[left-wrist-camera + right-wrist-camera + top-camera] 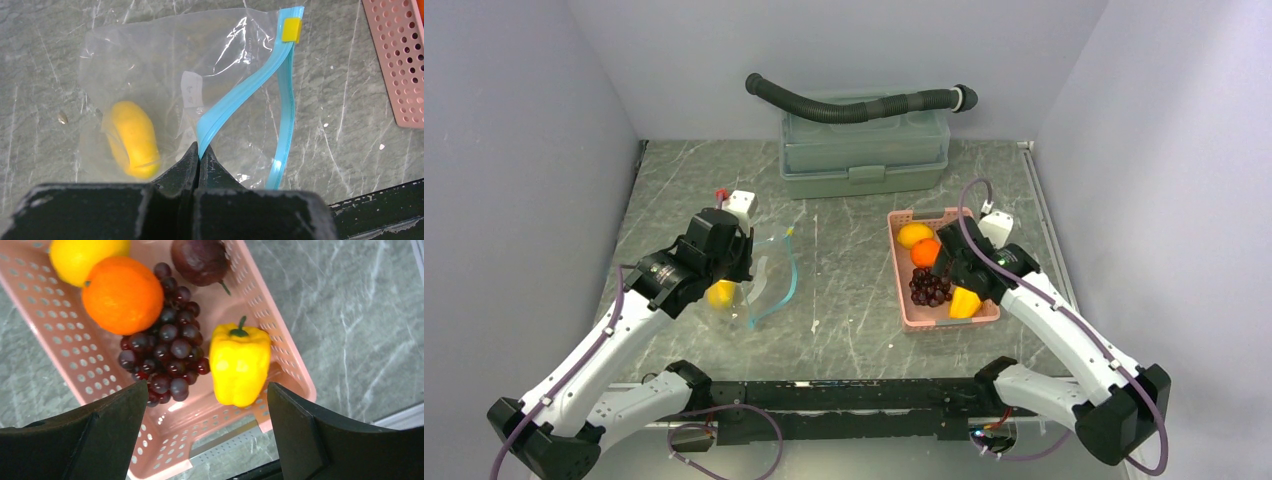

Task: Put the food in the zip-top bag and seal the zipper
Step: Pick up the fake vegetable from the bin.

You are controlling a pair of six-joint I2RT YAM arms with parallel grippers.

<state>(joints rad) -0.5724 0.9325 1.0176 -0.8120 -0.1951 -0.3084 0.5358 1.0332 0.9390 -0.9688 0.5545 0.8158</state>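
1 yellow fruit (132,137) lies inside the zip-top bag (150,55), beyond the left jaws pinching its zipper (235,95). The right jaws, spread wide, hang over the basket (65,365); next they likely lower and close.

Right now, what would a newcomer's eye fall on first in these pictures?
The pink basket on the right stands out, bright with an orange, grapes and a yellow pepper, under the open right gripper. On the left, the left gripper pinches the blue zipper of a clear bag holding one yellow fruit.
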